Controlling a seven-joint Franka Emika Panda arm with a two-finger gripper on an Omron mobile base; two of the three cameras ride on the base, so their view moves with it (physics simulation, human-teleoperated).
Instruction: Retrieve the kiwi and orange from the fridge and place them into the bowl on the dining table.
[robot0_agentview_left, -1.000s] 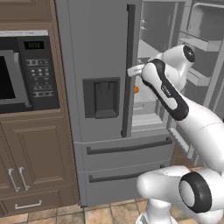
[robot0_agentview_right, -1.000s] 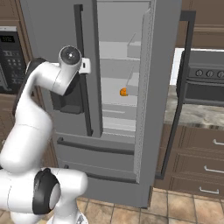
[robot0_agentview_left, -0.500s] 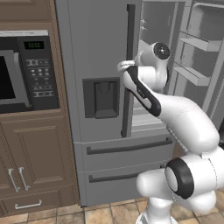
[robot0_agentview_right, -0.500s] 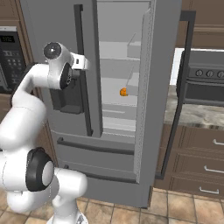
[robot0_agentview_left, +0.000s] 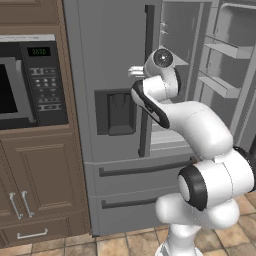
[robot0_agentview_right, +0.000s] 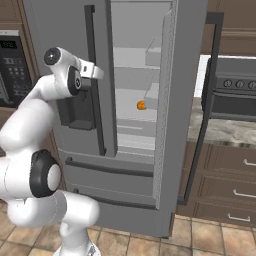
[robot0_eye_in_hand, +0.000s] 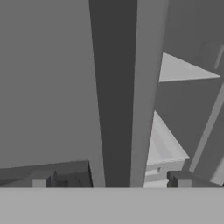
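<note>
The robot's claw (robot0_eye_in_hand: 109, 181), fingers spread wide and grasping nothing, points at the dark handle (robot0_eye_in_hand: 114, 87) of the grey fridge (robot0_agentview_right: 165, 125), while the orange (robot0_agentview_right: 141, 105) sits on an interior shelf at the arm's three o'clock.

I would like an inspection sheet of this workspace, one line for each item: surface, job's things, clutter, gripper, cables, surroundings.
Surface: pale grey shelves inside the fridge; right door swung open, left door closed.
Job's things: orange resting on a middle shelf; kiwi, bowl and dining table nothing seen.
Clutter: nothing seen.
Gripper: gripper open and empty, in front of the closed left door's edge, by its dark handle.
Cables: nothing seen.
Surroundings: black microwave in brown cabinets to the left; stove and drawers to the right; tiled floor.
</note>
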